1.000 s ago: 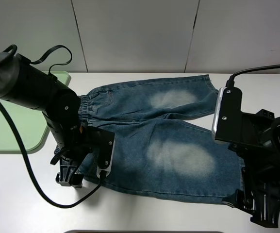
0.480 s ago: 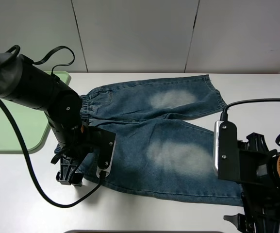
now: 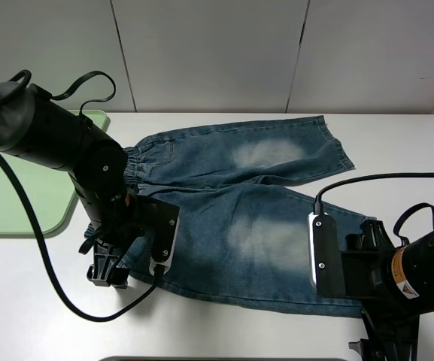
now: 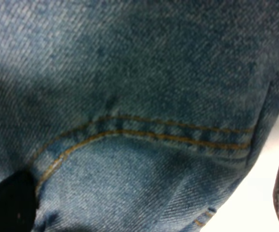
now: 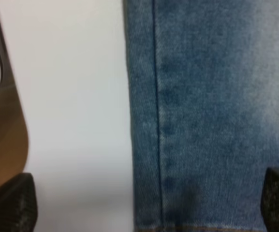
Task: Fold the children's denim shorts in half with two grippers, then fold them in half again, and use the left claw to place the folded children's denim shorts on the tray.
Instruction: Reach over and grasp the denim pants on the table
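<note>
Left tool [image 3: 109,274] spread over shorts [image 3: 262,188] waistband; right tool [image 5: 144,205] spread astride leg hem

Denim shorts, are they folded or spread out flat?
Spread flat. Both legs of the denim shorts lie open side by side on the table, with no fold.

shorts [image 3: 232,188] right of tray [image 3: 40,197]
</note>
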Motion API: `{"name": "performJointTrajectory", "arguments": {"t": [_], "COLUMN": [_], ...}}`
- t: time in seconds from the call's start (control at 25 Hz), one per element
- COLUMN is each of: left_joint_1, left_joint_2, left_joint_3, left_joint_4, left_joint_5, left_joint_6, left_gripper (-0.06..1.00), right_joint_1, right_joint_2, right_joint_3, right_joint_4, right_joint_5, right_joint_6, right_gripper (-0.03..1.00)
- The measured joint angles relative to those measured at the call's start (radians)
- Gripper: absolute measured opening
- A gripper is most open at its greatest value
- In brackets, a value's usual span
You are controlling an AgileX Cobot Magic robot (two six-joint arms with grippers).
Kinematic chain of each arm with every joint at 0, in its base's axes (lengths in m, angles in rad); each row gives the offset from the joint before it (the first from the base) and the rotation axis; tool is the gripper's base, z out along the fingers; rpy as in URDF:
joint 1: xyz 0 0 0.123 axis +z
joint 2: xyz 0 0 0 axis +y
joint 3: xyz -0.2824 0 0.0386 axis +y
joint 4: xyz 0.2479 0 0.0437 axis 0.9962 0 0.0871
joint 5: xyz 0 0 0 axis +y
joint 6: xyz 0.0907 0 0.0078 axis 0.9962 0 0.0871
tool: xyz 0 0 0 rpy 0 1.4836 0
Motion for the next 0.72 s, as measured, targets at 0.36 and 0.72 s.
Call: {"name": "performJointTrajectory", "arguments": {"t": [0.36,0.72], "left_joint_1": [0.0,0.0], "left_joint_2": [0.0,0.0], "left_joint_3": [0.0,0.0], "left_joint_4": [0.0,0.0], "left_joint_5": [-0.001,-0.005], "left_joint_6": [0.0,0.0], "left_gripper": [0.98,0.98], "right_joint_1": [-0.087,-0.104], "right_joint_2": [0.106,0.226], "right_joint_3": [-0.001,0.0], "right_joint_4": [-0.026,-0.026], "right_joint_5": [-0.074,-0.128], "right_joint_6": [-0.006,-0.018], "right_gripper": [0.7,0.7]}}
